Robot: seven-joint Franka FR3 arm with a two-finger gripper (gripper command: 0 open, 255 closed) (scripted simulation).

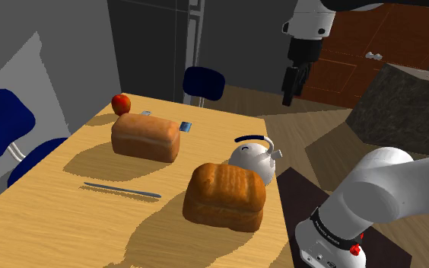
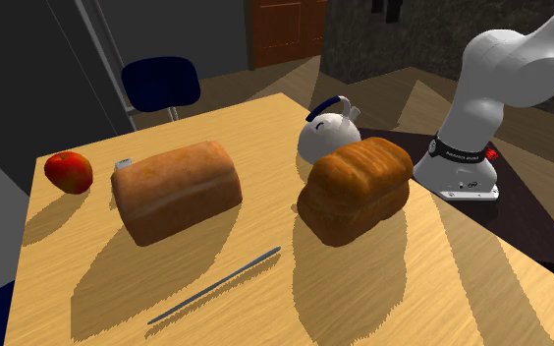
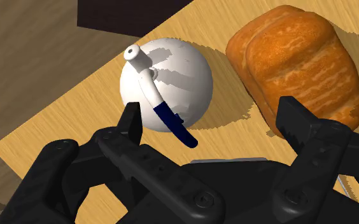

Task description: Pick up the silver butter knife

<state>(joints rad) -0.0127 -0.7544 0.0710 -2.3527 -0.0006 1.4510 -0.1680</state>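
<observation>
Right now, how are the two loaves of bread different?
The paler loaf is long and smooth-topped; the darker loaf is lumpier, with a split top. The paler loaf sits near the apple, the darker loaf by the white kettle. Both rest on the wooden table.

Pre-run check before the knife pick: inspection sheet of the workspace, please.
Surface: wooden table, sunlit with patches of shadow.
Job's things: grey butter knife, lying flat near the lighter loaf, touching nothing.
Clutter: lighter loaf; darker loaf; white kettle with a dark blue handle, close beside the darker loaf; red apple and small blue item towards the table's far edge in the shoulder view.
Grippers: end effector open, empty, high above the kettle.
Cables: nothing seen.
Surroundings: blue chair, brown door, dark wall.
</observation>
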